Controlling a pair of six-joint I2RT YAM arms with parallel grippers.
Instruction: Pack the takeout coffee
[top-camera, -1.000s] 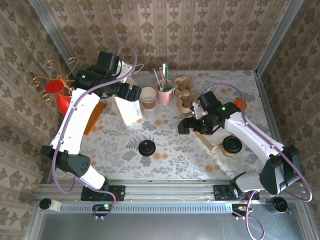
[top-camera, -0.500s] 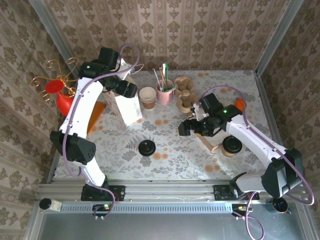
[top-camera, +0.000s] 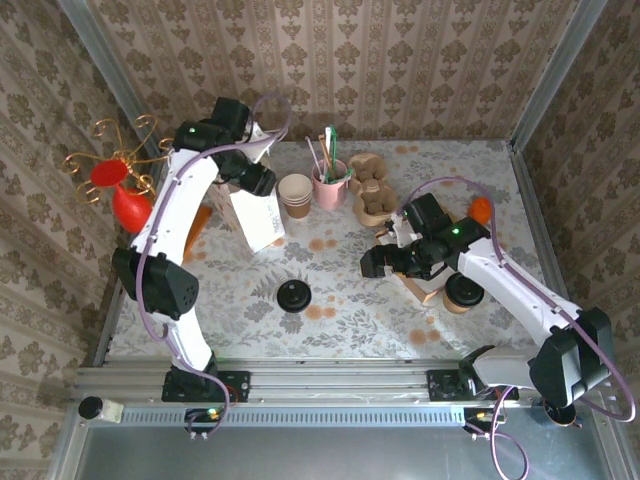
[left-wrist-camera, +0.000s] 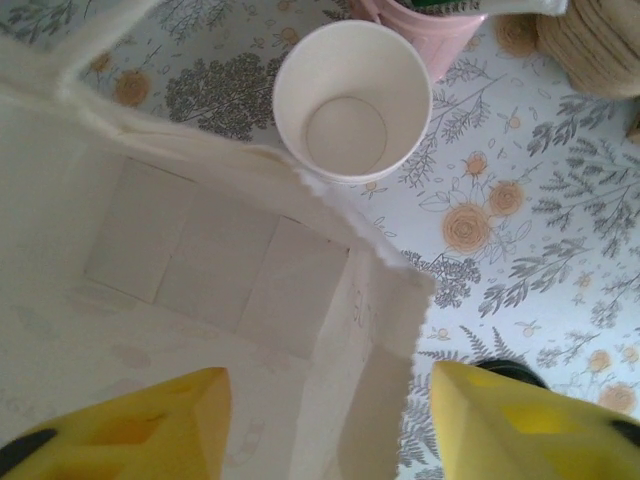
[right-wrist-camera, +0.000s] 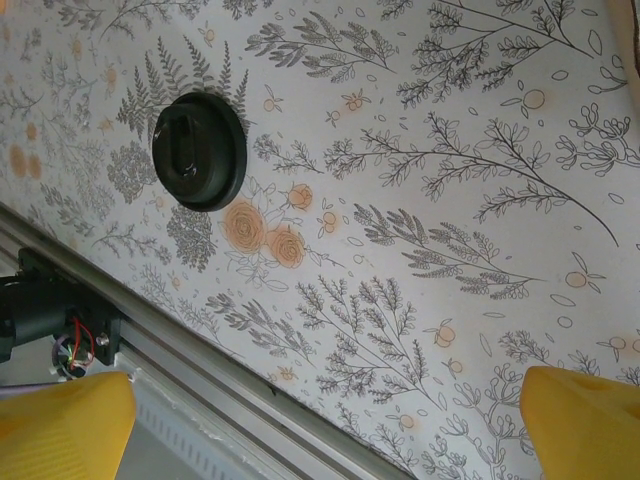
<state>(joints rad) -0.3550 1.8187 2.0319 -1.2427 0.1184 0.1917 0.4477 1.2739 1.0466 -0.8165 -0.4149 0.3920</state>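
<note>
Presently, takeout coffee (top-camera: 463, 292): small beige paper cup with a round black plastic lid, upright on the flower-printed tabletop (top-camera: 230, 290) toward its near right corner, just beside the right arm's forearm; nothing grips it.
left claw (left-wrist-camera: 322, 415): yellow fingers roughly half apart, straddling one wall of the tall white paper bag (top-camera: 262, 222) near a corner of its mouth. One finger is over the bag's inside, the other outside. No pinch on the paper is visible.
white paper bag: upright, mouth open, toward the far left corner of the tabletop. Its flat folded bottom is visible from the left wrist.
right claw (top-camera: 370, 260): spread wide, holding nothing, hovering over the middle of the tabletop, apart from the takeout coffee.
flat black plastic lid disc (right-wrist-camera: 200, 150): lying alone toward the near edge, between the two arms.
stack of lidless beige paper cups (left-wrist-camera: 352, 100): upright by the far edge, just beside the bag's rim; cannot tell whether they touch.
pink cup of stirrers (top-camera: 330, 185): just beside that stack, on its right.
</note>
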